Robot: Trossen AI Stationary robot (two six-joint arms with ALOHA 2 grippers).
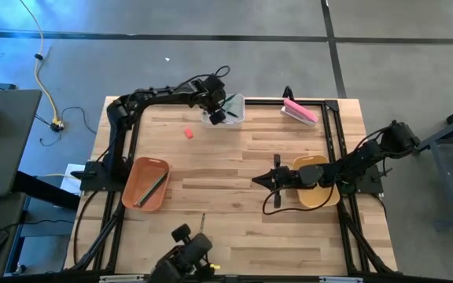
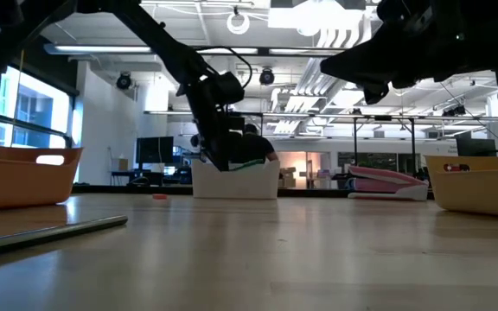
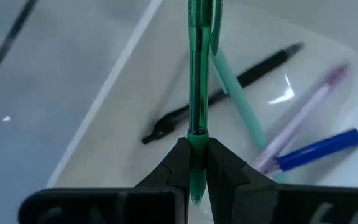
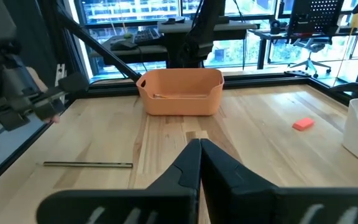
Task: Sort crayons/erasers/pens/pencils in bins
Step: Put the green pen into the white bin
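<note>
Translucent teal pen (image 3: 197, 74) pinched in left gripper (image 3: 194, 163) over smooth white bin (image 3: 135, 124).

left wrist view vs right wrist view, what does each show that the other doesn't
Only the left wrist view: the left end effector shut on a green pen over the white bin, which holds a black pen, a teal one, a lilac one and a blue one.

Only the right wrist view: the shut right end effector, the orange-brown bin, a red eraser and a thin dark stick on the table.

Shared: only the white bin, at the right wrist view's edge.
</note>
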